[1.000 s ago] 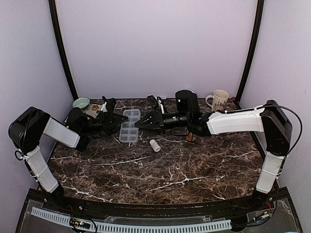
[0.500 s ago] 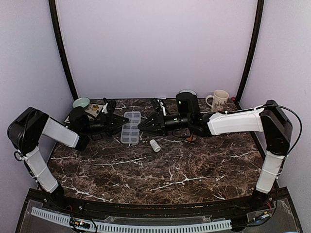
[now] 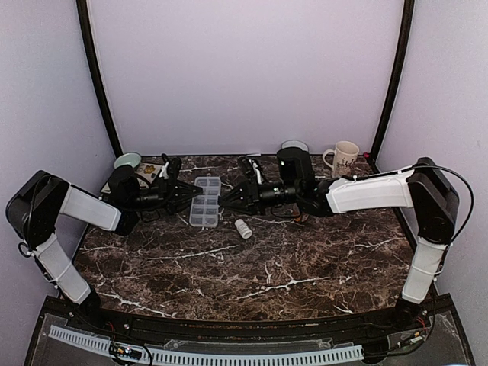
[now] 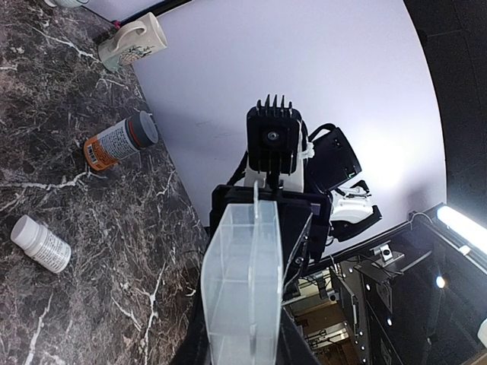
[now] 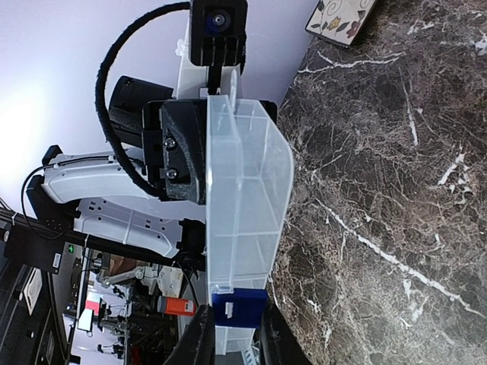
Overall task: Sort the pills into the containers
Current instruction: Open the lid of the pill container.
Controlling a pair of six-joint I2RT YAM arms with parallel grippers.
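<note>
The container, a flat clear organizer box with small compartments, is held up in the air over the marble table between both grippers. My left gripper is shut on its left end; in the left wrist view the box fills the space between the dark fingers. My right gripper is shut on the blue latch at the box's right end, a finger on each side. No loose pills show. A white pill bottle lies just in front of the box.
An orange pill bottle stands upright under the right arm. A mug and a white bowl stand at the back right. A green bowl and a flowered card are at the back left.
The right gripper's fingers have closed onto the blue latch. Both arms have settled slightly lower toward the table, and the box has barely shifted.
</note>
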